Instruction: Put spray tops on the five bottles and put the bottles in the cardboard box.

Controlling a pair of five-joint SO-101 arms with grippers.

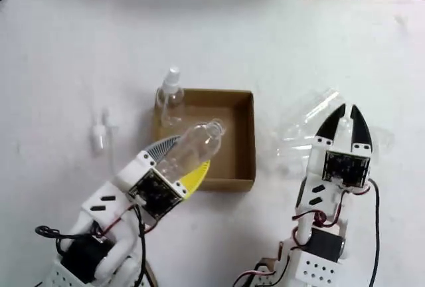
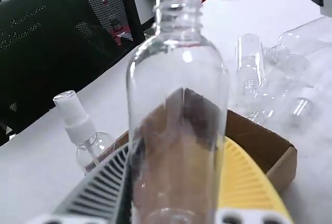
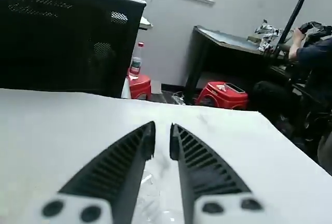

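My left gripper [image 1: 189,153], with one grey and one yellow finger, is shut on a clear bottle [image 1: 199,142] whose neck is bare. The bottle [image 2: 179,79] tilts over the left part of the open cardboard box [image 1: 247,141]. A second bottle with a white spray top [image 1: 170,99] stands upright at the box's back left corner; I cannot tell whether it is inside or just outside. A loose spray top [image 1: 99,134] lies on the table to the left. My right gripper [image 1: 346,111] has black fingers a narrow gap apart, empty, over a heap of clear bottles [image 1: 302,131].
The white table [image 1: 80,54] runs far back and to the left. Both arm bases and their cables [image 1: 133,234] sit at the front edge. Beyond the table's far edge are a dark mesh chair [image 3: 62,37] and red stools [image 3: 223,94].
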